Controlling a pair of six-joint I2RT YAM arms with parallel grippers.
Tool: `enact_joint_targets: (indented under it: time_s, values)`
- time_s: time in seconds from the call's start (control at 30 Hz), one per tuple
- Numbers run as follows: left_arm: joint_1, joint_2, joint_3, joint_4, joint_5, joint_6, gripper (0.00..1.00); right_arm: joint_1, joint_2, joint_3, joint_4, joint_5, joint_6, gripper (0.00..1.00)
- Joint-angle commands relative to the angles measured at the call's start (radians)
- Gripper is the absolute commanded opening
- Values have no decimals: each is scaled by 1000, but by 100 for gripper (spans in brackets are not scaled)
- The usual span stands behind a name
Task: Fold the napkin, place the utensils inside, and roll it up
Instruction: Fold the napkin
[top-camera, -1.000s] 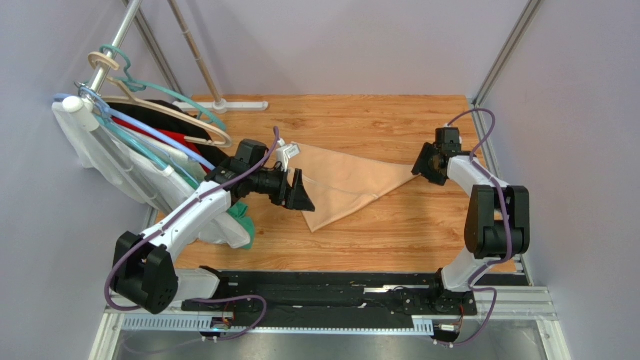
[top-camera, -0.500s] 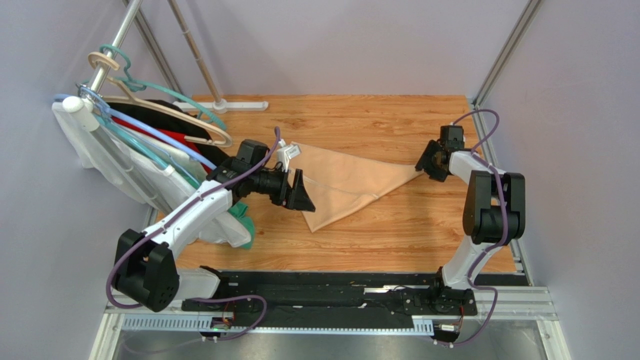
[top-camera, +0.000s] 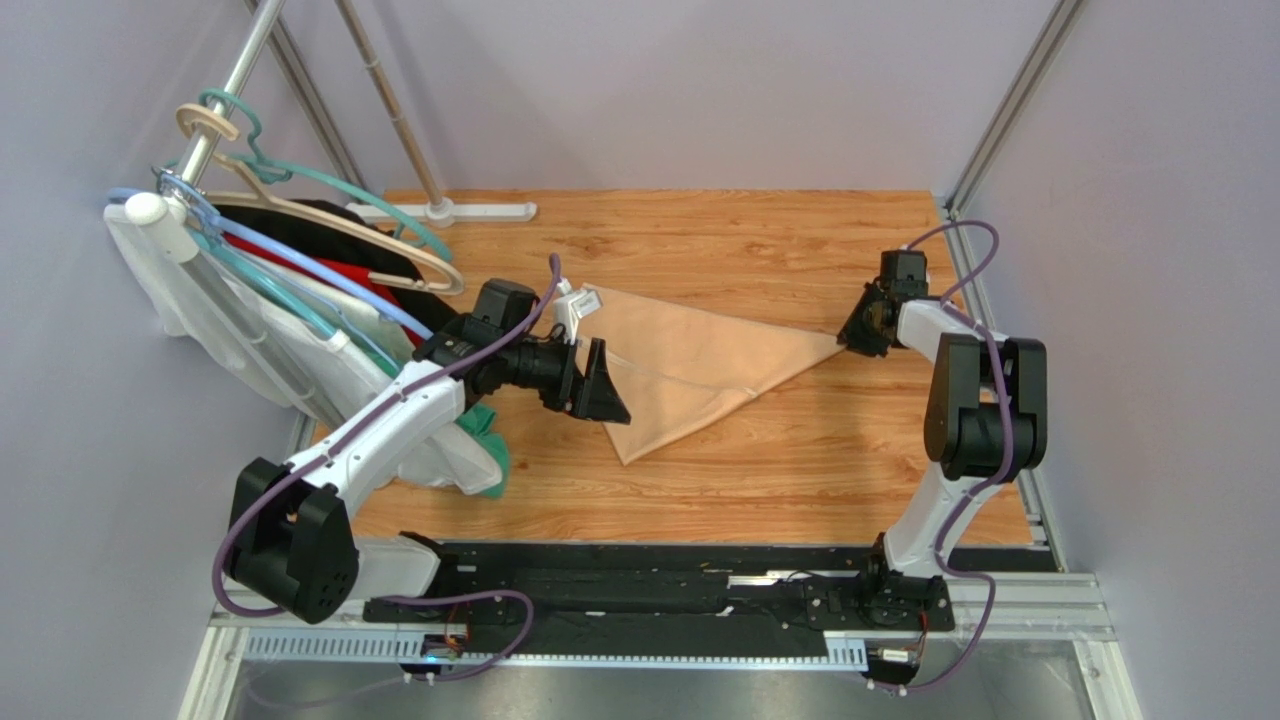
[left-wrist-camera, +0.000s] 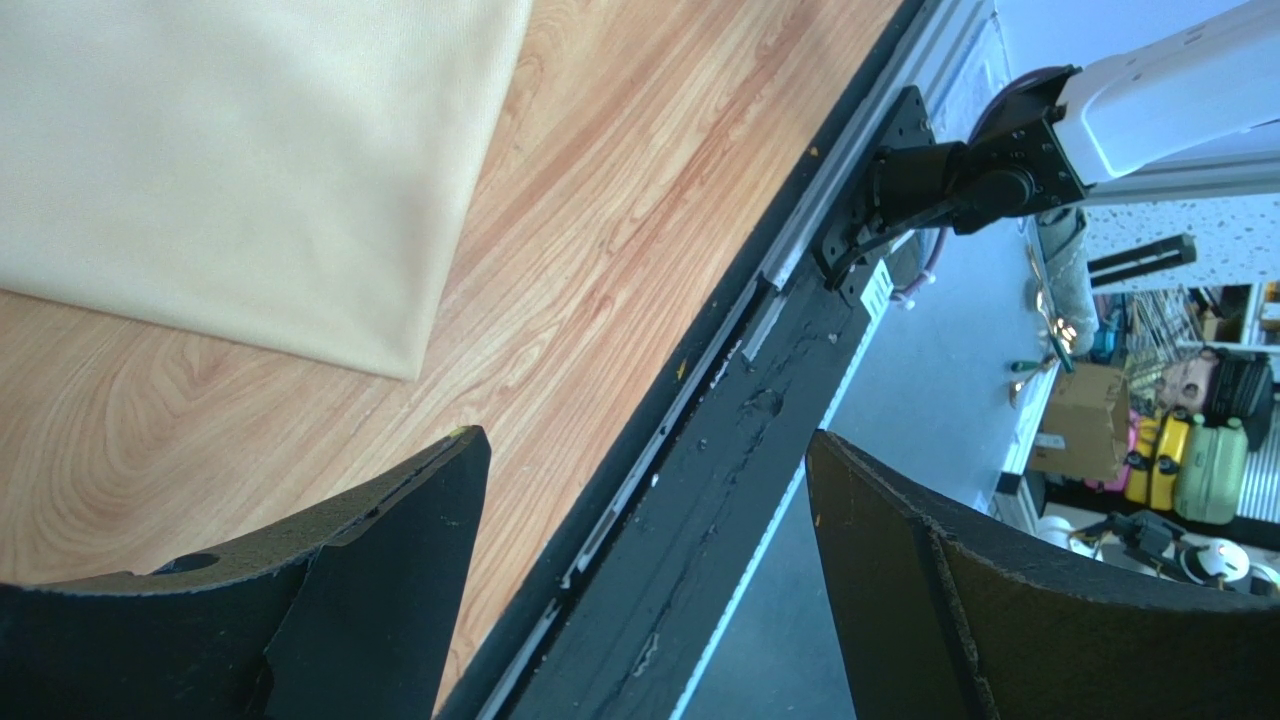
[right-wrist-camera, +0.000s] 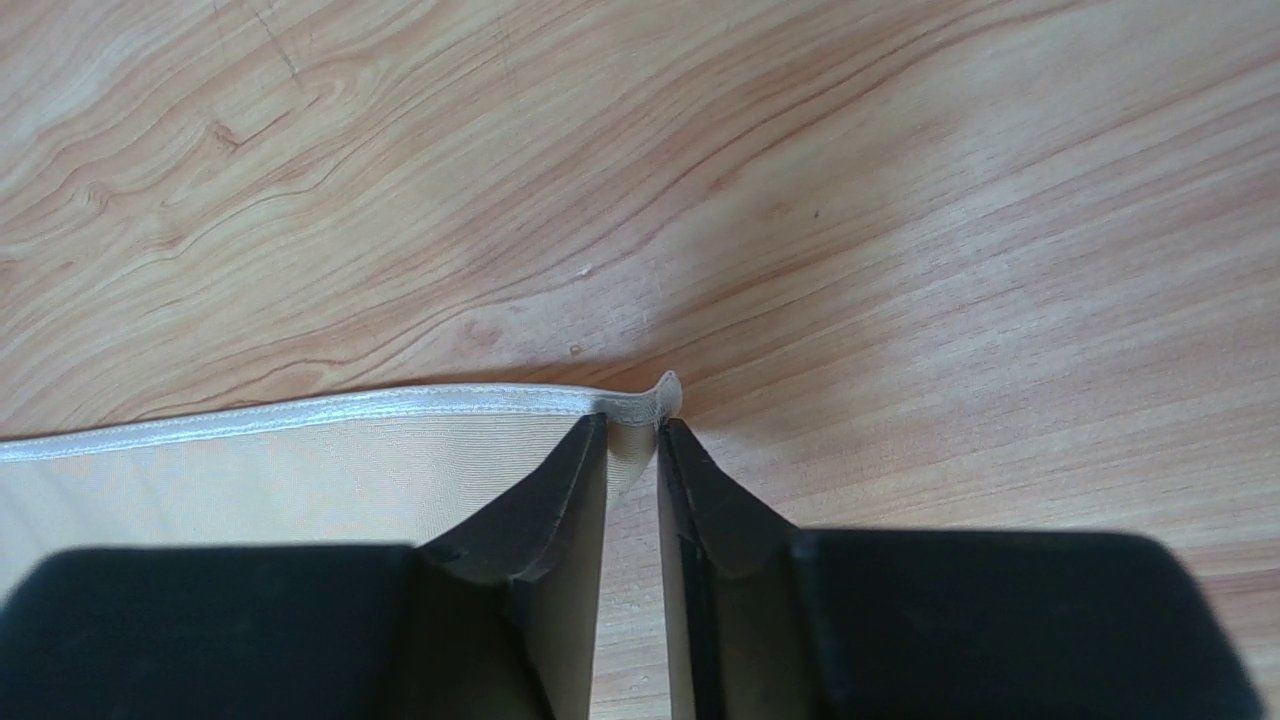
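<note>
Overhead view, left to right. At the left edge of the frame a metal rack of hangers and garments (top-camera: 286, 225) leans over the wooden tabletop (top-camera: 721, 240).

Left of centre the left gripper (top-camera: 606, 387) hovers with its jaws spread wide and nothing between them. It sits just beside the left edge of the pale peach-beige cloth napkin (top-camera: 699, 368).

The napkin lies flat at the centre of the frame as a triangle. Its long axis runs left to right, tapering to a point at the right.

At that point the right gripper (top-camera: 852, 336) has its jaws drawn nearly together on the hemmed corner, which peeks up between the fingertips (right-wrist-camera: 579, 458) in the right wrist view.

That tip lies directly in the right arm's jaws, so any coming pull or fold likely turns on it. No utensils are visible.
</note>
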Motion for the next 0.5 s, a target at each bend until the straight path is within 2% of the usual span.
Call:
enact_joint_targets:
  time_s: [0.0,0.2,0.37,0.47]
  values:
    - [22,-1,12,13,13,-7,87,-6,20,40,24,7,13,19]
    - [22,1,12,11,16,-6,87,-6,46,69,3,4,8,13]
    - [22,-1,11,13,13,-6,87,-6,51,75,-17,18,8,13]
    - [22,-1,11,11,15,-6,87,-6,41,63,-20,21,8,17]
